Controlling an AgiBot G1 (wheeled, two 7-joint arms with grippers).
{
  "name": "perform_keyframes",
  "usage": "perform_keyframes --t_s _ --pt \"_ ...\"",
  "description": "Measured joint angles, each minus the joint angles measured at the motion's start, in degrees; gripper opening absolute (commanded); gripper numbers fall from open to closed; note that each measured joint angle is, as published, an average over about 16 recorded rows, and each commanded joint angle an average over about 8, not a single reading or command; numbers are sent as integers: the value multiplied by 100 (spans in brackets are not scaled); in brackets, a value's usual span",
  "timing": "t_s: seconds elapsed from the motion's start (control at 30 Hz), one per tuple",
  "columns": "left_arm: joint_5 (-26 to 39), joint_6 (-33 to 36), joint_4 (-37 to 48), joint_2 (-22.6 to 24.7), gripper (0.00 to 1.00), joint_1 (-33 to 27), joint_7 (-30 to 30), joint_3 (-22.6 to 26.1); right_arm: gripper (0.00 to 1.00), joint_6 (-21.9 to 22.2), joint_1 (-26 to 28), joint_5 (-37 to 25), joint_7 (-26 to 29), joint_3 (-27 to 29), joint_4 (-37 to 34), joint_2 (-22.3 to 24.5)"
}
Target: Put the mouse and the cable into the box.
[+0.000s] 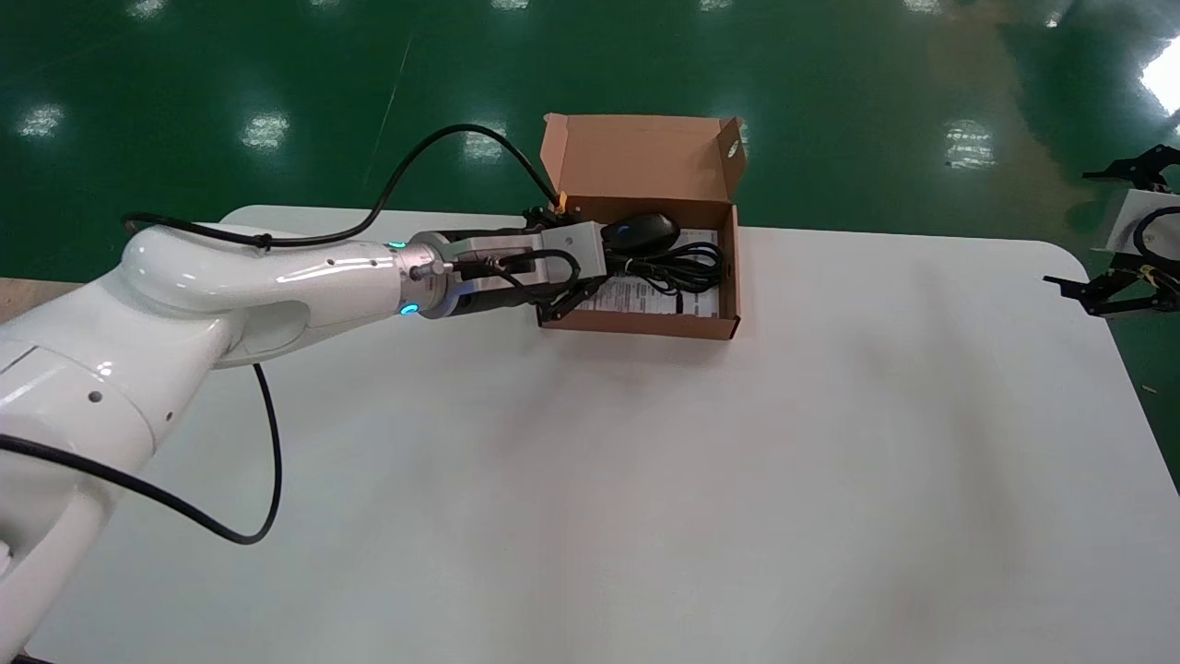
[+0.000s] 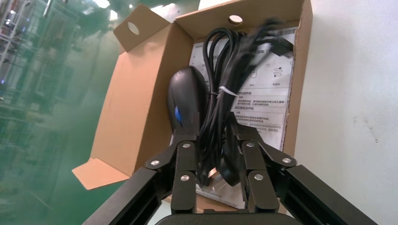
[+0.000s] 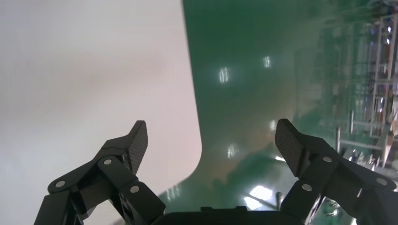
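Inside the box (image 1: 645,325), left gripper (image 2: 212,140) fingers (image 2: 184,157) are pinching the cable (image 2: 225,70) beside the mouse (image 2: 185,96); spread wide before lifting. Right gripper (image 3: 212,133) is moving agape, far right.

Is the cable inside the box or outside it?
Inside: the bundled cable lies on the leaflet in the box beside the mouse, left pincer gripping it; right pincer moving, open, at the table's edge.

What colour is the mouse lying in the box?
Black, with a small blue spot. The mouse shows best in the left wrist view.
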Motion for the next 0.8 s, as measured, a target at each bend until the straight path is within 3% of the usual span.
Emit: perform_keyframes --t_s 0.3,0.8 --pt "-143 282 -458 -321 100 238 -383 -278 100 -395 -604 560 893 309 967 166" --pt "-602 1382 -1744 -1330 100 998 -1502 -1339 100 -1137 -1754 1620 2592 894 2809 486"
